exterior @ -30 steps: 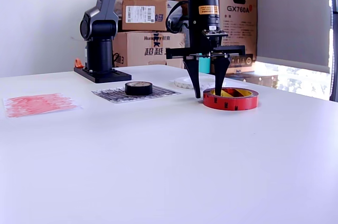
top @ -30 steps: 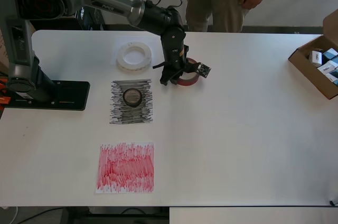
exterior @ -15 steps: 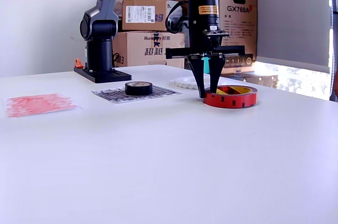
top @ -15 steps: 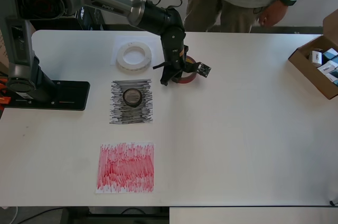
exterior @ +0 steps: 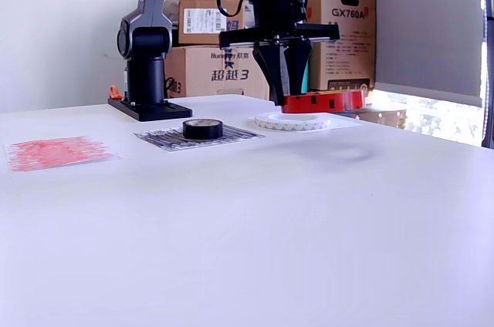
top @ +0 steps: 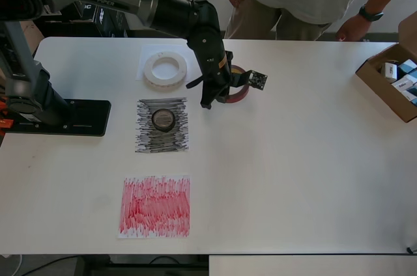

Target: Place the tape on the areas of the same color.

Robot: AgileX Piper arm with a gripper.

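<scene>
Jaws clamp the red tape roll by its rim. It hangs clear above the tabletop, level.

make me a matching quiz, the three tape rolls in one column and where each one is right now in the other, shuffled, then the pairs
Things:
1. black tape roll
2. red tape roll
3. white tape roll

Places:
A. held off the table in the gripper
B. lying on the plain white sheet
C. lying on the black-scribbled sheet

Pairs: 1-C, 2-A, 3-B
</scene>
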